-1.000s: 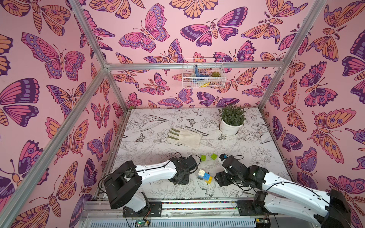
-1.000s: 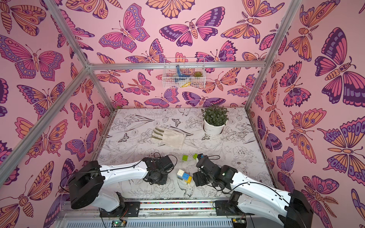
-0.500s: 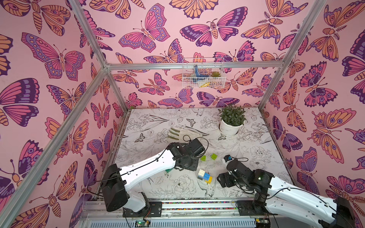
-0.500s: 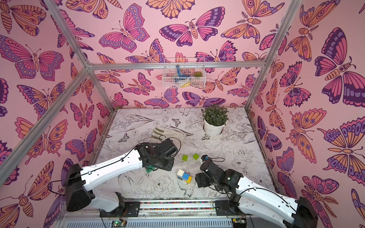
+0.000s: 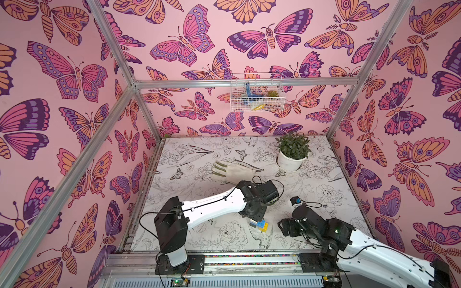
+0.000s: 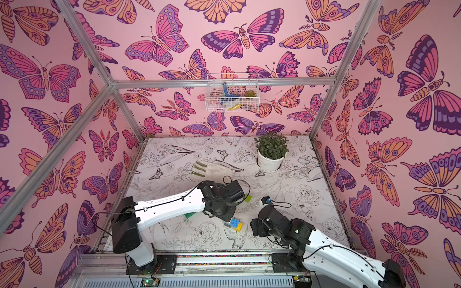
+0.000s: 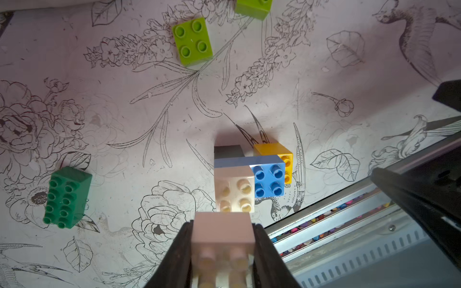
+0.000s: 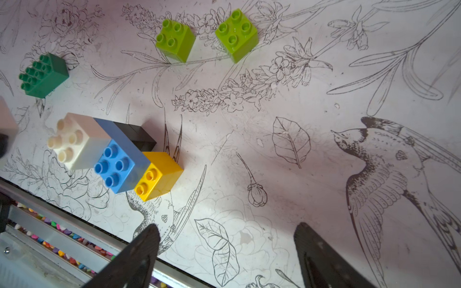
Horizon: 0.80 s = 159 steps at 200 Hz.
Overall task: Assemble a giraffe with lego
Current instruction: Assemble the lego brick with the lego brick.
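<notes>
Just beyond the left claw (image 7: pixel 223 225), clamped on a white brick (image 7: pixel 222 239), stands the part-built giraffe (image 7: pixel 249 174), its studded white end nearest; the right claw (image 8: pixel 227 228) gapes empty, farther off.

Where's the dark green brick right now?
In the left wrist view the dark green brick lies studs-up on the mat to the robot's left of the part-built giraffe, clear of it. In the top views the left arm covers most of it.

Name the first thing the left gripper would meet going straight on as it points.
Probably the stacked white brick on the blue brick, dead ahead of the left gripper and its held white brick; depth is unclear.
</notes>
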Motion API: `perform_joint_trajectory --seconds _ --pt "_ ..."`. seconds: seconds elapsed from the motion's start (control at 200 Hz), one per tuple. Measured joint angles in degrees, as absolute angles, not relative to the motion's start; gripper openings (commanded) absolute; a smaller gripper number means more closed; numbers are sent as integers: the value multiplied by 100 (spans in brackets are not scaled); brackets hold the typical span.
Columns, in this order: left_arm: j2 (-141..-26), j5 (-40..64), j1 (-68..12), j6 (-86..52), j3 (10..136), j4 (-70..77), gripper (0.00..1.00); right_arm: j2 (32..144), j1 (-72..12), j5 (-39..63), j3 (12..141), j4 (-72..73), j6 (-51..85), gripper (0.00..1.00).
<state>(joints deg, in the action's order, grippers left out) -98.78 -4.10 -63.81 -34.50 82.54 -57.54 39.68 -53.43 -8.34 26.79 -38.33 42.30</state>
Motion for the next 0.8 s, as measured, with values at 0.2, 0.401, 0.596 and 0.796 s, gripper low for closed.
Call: perform_joint_trajectory --seconds 0.2,0.401,0.596,0.796 --pt "-9988 -386 -6383 -3371 8346 -5721 0 3962 -5343 -856 2679 -3892 4239 100" --pt "-10224 -298 -6383 -3336 8377 -5671 0 3839 -5343 -895 2679 -3966 4241 99" --pt "-10328 -279 -6383 -3321 8377 -5649 0 3726 -5343 -897 2679 -3981 4204 99" --pt "-10350 -261 -6383 -3323 8377 -5559 0 3695 -5343 -897 2679 -3988 4198 99"
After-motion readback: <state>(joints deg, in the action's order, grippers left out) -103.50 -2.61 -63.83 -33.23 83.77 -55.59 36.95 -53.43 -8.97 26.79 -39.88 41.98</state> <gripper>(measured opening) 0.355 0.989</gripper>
